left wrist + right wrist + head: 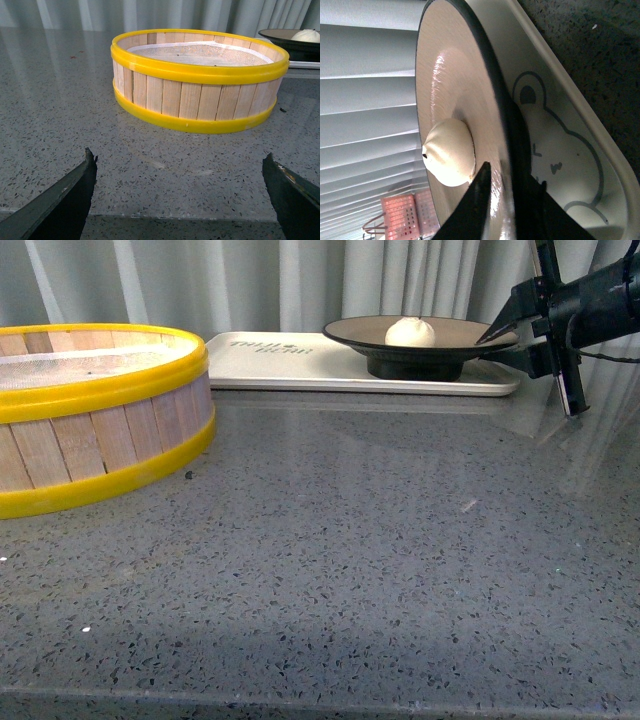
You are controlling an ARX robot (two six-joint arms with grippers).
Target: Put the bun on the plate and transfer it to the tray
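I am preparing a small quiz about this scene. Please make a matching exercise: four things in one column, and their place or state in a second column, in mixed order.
Things:
1. bun
2. plate
3. steamer basket
4. left gripper

Places or states:
A. standing on the tray
B. open, above the bare counter
C. lying in the plate
D. on the counter, beside the tray

Pairs: 1-C, 2-A, 3-D, 4-B

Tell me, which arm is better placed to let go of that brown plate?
The right gripper: its fingers straddle the rim of the black-rimmed tan plate, which sits on the off-white rectangular tray. The left gripper hangs open by the yellow-rimmed wooden steamer basket.
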